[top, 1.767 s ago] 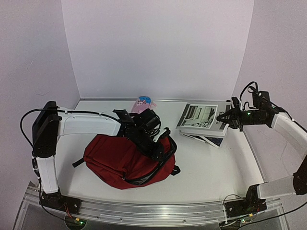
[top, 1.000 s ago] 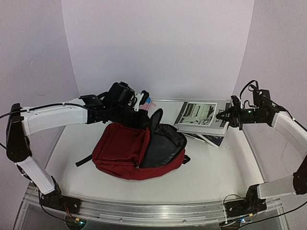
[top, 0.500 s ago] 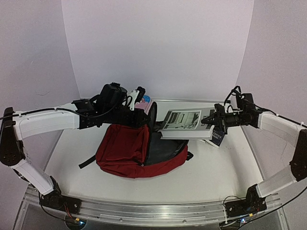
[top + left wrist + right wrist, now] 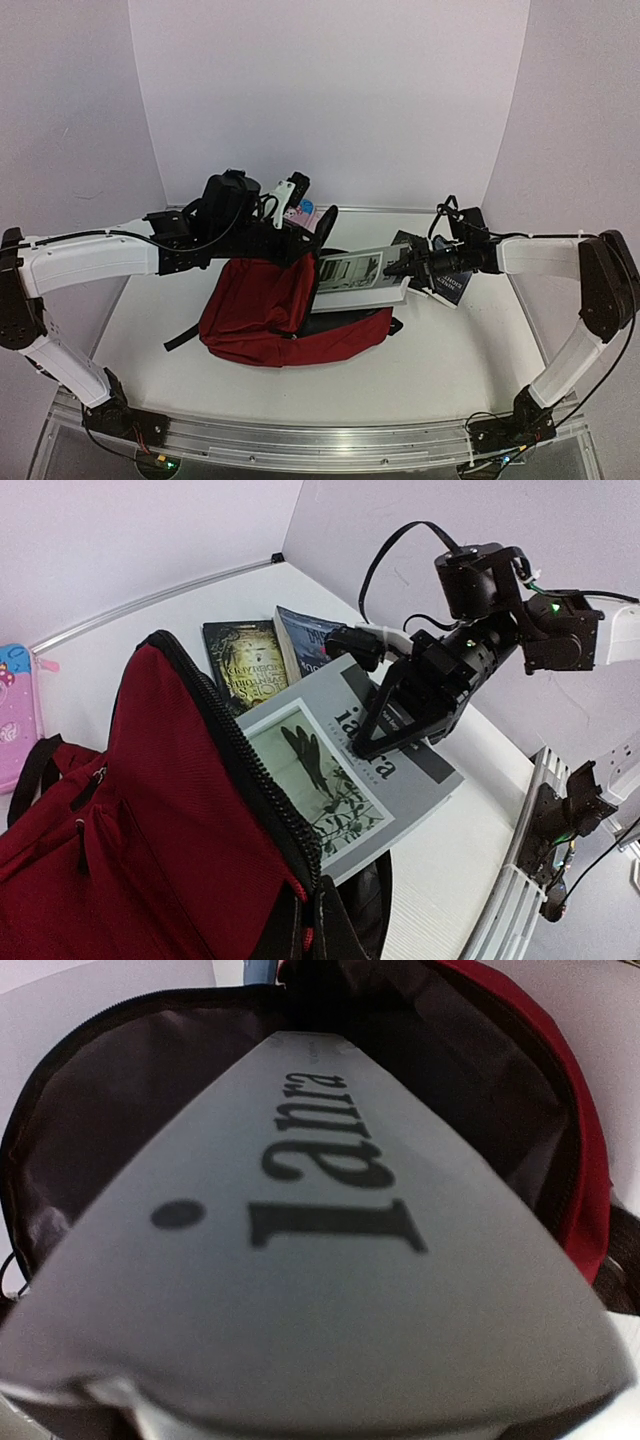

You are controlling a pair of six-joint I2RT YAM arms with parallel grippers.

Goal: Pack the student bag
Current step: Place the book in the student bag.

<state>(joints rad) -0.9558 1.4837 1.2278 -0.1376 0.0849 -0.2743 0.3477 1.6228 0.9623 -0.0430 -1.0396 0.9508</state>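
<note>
Two arms meet over the student bag (image 4: 255, 310), which lies slumped on the white table (image 4: 450, 350) a little left of the middle, its dark red fabric spread flat and its mouth turned toward the right; the left gripper (image 4: 303, 238) reaches in from the left above it, jaws clamped together on the upper lip of the opening, and that black-zipped edge stands lifted with the grey lining showing underneath; from that arm's own camera its fingers are out of sight, and I can see the red cloth and the zip running down to the bottom of the view; the right gripper (image 4: 400, 268) comes in from the opposite side, pinched tight on one end of a grey book (image 4: 355, 272), a thin flat volume with a black-and-white picture and large black lettering on its cover; the book is held roughly level, its far end inside the bag's mouth and lying across the lower lip, the gripped end out in the open above the table; seen from the right wrist, the cover runs straight into the dark lining, though that view is blurred; a small pink pencil case (image 4: 305, 210) lies behind the left gripper near the back wall, apart from the bag; two dark books (image 4: 455, 285) lie on the table close under the right gripper, side by side and overlapping at one edge.
</note>
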